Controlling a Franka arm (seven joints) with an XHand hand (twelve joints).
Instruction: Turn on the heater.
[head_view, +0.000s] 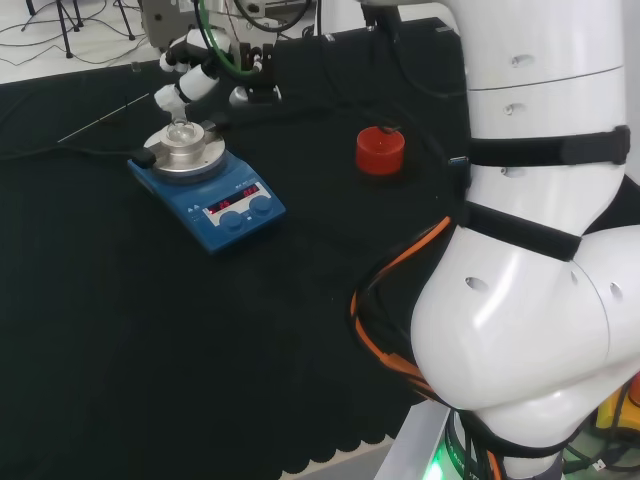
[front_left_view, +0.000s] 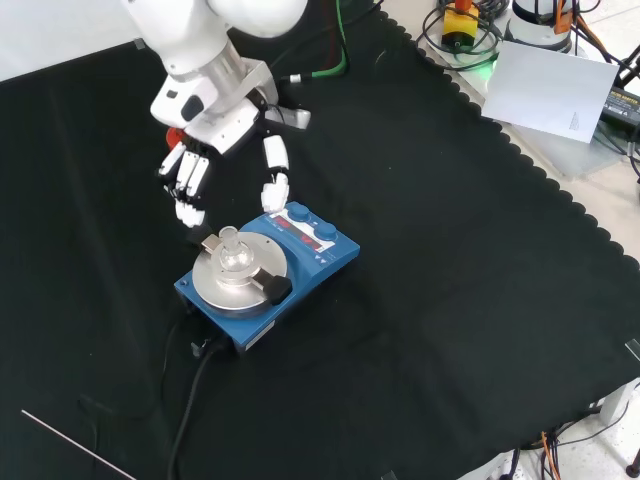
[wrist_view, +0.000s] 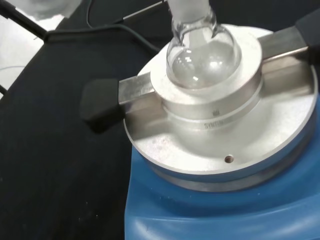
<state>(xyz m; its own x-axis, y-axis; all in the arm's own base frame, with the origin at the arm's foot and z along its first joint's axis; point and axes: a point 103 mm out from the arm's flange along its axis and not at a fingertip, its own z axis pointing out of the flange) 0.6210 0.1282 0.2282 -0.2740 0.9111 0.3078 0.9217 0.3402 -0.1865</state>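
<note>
On the blue heater, the front panel with its two knobs lies uncovered, with bare black cloth before it and to the front view's right. The hand hangs just above and behind the heater, fingers straight, one finger close over the panel's edge. A clear round-bottom flask stands upright in the metal block on the plate, whose black-capped handles jut sideways. A red cup sits well apart. The cable trails off the heater's rear, and a thin rod lies far off.
</note>
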